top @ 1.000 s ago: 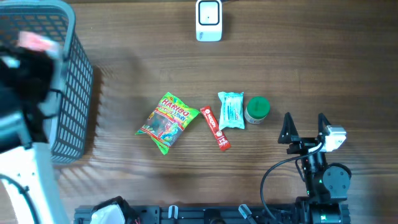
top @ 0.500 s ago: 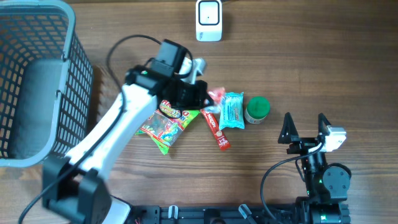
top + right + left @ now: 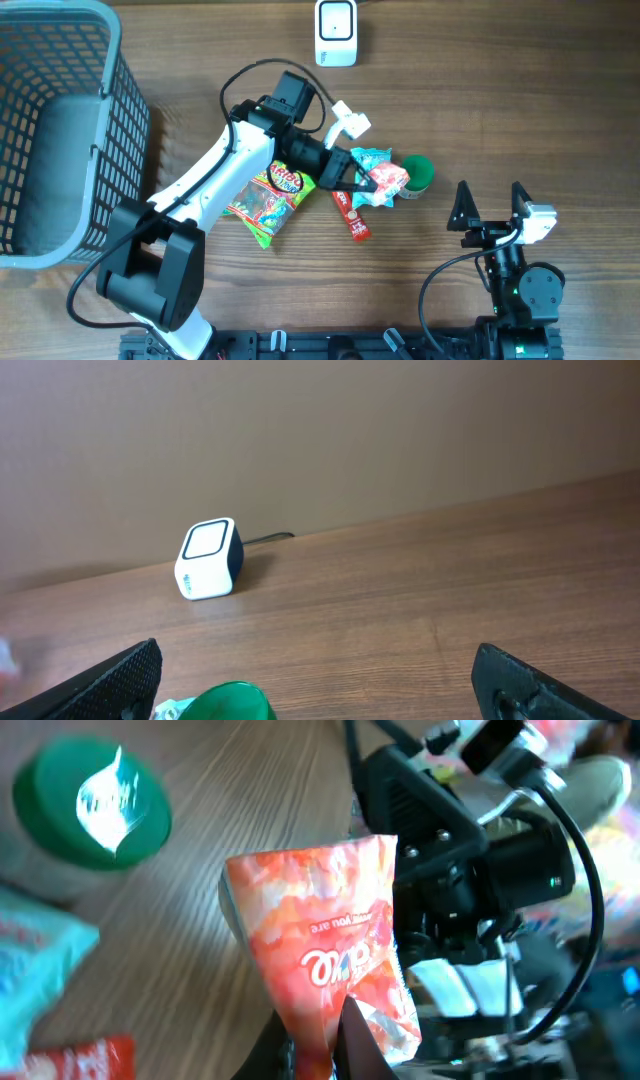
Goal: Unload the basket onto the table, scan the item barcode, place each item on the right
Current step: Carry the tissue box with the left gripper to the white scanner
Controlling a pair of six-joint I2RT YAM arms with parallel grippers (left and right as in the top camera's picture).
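Wood-grain table (image 3: pixel 520 90) carries everything here. The left gripper (image 3: pixel 352 182) is pinched tight on one end of a pink-orange packet (image 3: pixel 388 180), and the arm reaches in a diagonal from the near left side towards the middle of the table. From above, the packet lies over the lower part of a pale blue packet (image 3: pixel 372 157) and ends just beside a jar with a green lid (image 3: pixel 420 170). Whether the held packet touches these two, I cannot tell. In the left wrist view the packet (image 3: pixel 330 950) stands up from the dark fingers (image 3: pixel 352 1038), its printed letters upside down, with the green lid (image 3: pixel 95 805) to the upper left of it on the wood.

A white scanner (image 3: pixel 336 32) sits at the middle of the far edge, with its cable going off the table, well apart from the held packet. The right wrist camera sees the same scanner (image 3: pixel 210 558) in front of a plain wall.

Under the left arm lies a green Haribo bag (image 3: pixel 268 198), partly hidden, and near it, to its right, a red stick packet (image 3: pixel 352 215) lies at a slant. A grey basket (image 3: pixel 110 150) fills the far left corner.

The right gripper (image 3: pixel 490 190) is held above the table on the right side, its jaws spread wide with nothing between them.
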